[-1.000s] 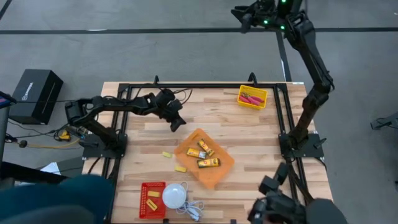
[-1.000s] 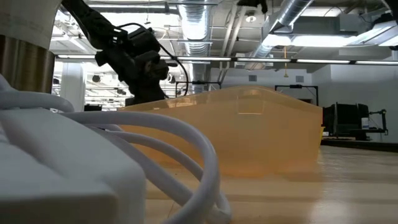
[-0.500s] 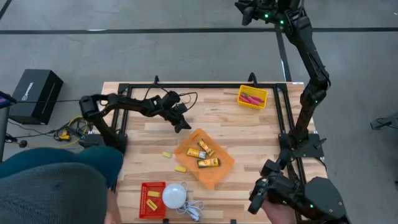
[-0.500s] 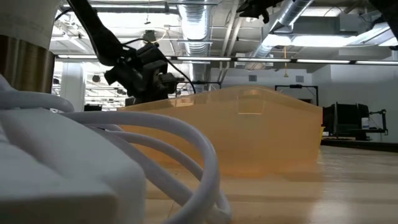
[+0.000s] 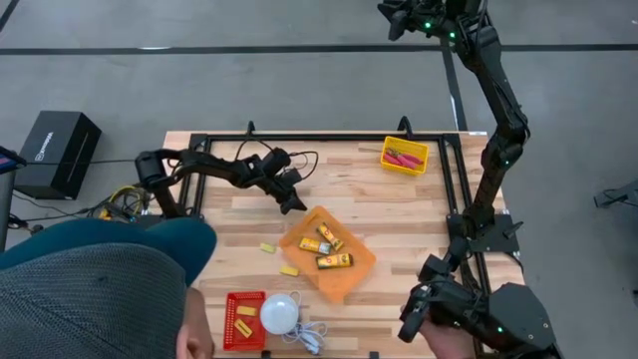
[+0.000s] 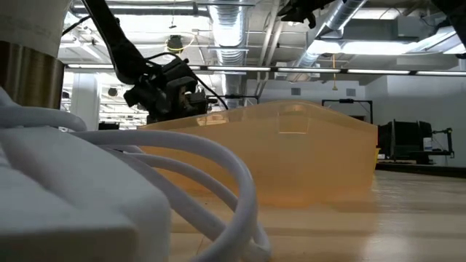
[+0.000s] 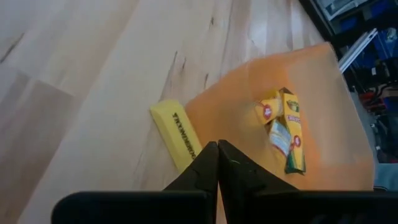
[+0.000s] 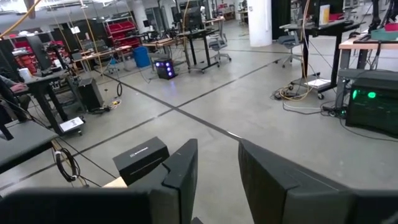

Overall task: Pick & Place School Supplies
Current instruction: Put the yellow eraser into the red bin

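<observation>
My left gripper (image 5: 292,202) hangs shut above the wood, just far-left of the orange tray (image 5: 351,277). The tray holds three orange-yellow packets (image 5: 326,247). In the left wrist view the shut fingertips (image 7: 217,160) point past a yellow block (image 7: 177,134) lying flat beside the tray's rim (image 7: 323,81). Two yellow blocks (image 5: 267,247) (image 5: 289,269) lie on the table left of the tray. Red-handled scissors (image 5: 403,158) lie in the yellow bin (image 5: 405,155). My right gripper (image 8: 217,163) is raised high beyond the far edge, open and holding nothing.
A red bin (image 5: 231,334) with small yellow blocks and a white dome (image 5: 281,313) with a cord sit at the near edge. A person's head and shoulder (image 5: 90,294) cover the near left corner. A black frame (image 5: 329,138) borders the table. Bare wood lies between the tray and the yellow bin.
My left gripper has sunk toward the table and edged toward the orange tray, tipping further downward and staying shut. A person has leaned in over the near left corner. The right arm has shifted a little, high beyond the far edge.
</observation>
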